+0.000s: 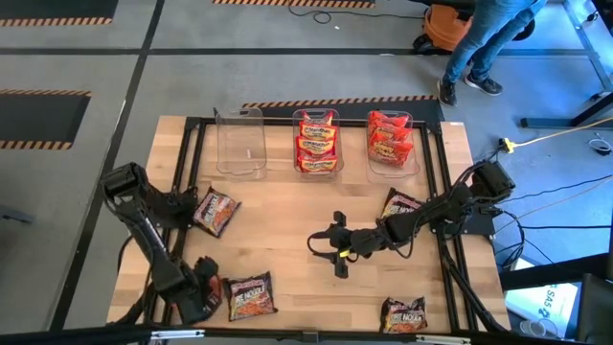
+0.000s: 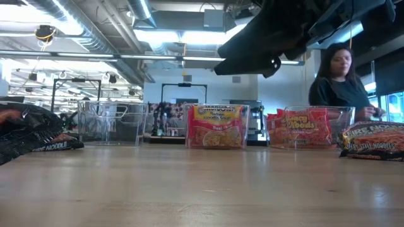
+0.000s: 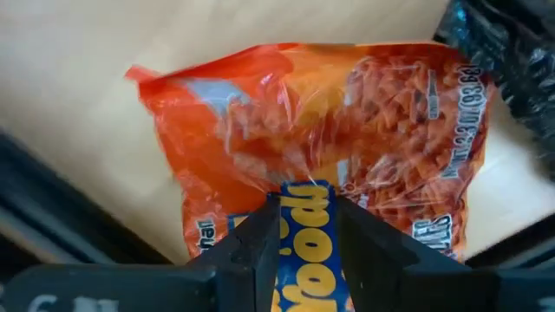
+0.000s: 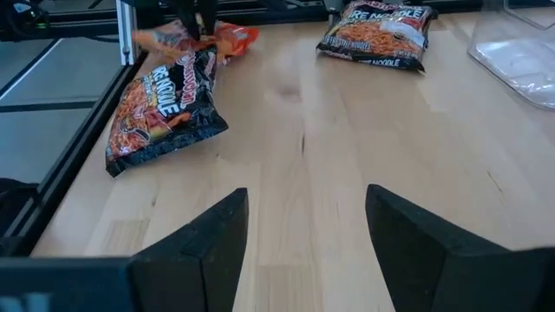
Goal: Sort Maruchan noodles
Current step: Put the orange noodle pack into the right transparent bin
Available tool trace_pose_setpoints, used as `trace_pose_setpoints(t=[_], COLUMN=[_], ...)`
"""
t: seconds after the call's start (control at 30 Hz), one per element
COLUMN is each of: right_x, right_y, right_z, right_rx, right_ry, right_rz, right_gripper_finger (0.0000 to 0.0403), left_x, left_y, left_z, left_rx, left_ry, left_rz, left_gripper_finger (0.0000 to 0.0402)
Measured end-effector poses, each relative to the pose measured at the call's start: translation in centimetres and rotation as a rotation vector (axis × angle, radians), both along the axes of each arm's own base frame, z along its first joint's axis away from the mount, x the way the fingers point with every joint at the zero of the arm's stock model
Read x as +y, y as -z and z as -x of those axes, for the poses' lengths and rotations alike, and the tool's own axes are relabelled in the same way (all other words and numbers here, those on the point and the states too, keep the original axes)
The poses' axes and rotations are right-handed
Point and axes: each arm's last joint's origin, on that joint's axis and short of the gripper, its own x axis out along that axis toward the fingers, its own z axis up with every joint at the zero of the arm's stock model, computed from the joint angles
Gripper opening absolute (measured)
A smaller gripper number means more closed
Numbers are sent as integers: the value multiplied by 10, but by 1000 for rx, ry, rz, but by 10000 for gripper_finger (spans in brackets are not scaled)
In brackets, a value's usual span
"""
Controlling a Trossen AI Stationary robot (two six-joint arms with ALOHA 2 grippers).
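1. Two of the three clear bins at the far edge already hold packets: we count about three orange-yellow ones in the middle bin (image 1: 318, 142) and a few red ones in the right bin (image 1: 391, 142). The left bin (image 1: 239, 141) is bare.
2. Four dark packets lie loose on the table (image 1: 287, 240): one at left (image 1: 215, 211), one near left (image 1: 250, 295), one at right (image 1: 402, 205), one near right (image 1: 403, 313). We judge these are meant for the left bin, so roughly half the sorting is left.
3. At the near-left corner the left gripper (image 3: 305, 227) is clamped on an orange packet (image 3: 321, 147), crinkled and glossy, pinched at its middle beside the near-left dark packet.
4. The right gripper (image 1: 337, 251) hovers over mid-table, fingers apart, holding nothing.
5. The packets look thin, flat and slippery; we would grip them by an edge.
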Motion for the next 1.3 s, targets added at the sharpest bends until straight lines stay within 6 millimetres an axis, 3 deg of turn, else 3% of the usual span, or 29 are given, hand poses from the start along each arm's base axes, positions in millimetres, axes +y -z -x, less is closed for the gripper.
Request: trace_pose_setpoints(t=[0.2, 0.6, 0.83, 0.93, 1.1, 1.3], right_x=[0, 0, 0, -2, -14, -32], right_y=[1, 1, 0, -2, -3, 15], right_z=[0, 0, 0, -2, -7, -28], right_rx=[6, 5, -3, -24, -21, -22], right_ry=[3, 9, 13, 48, 108, 218], right_rz=[5, 7, -2, -58, -177, -314], right_gripper_finger=[209, 209, 209, 209, 234, 313], left_x=[23, 67, 93, 94, 75, 48], left_y=[7, 6, -4, -22, -49, -28], left_z=[-18, -93, -138, -150, -148, -116], left_rx=[-52, -340, -532, -556, -554, -527], left_ry=[277, 666, 779, 810, 784, 704], left_rz=[-112, -350, -426, -432, -380, -330], left_gripper_finger=[105, 105, 105, 105, 105, 105])
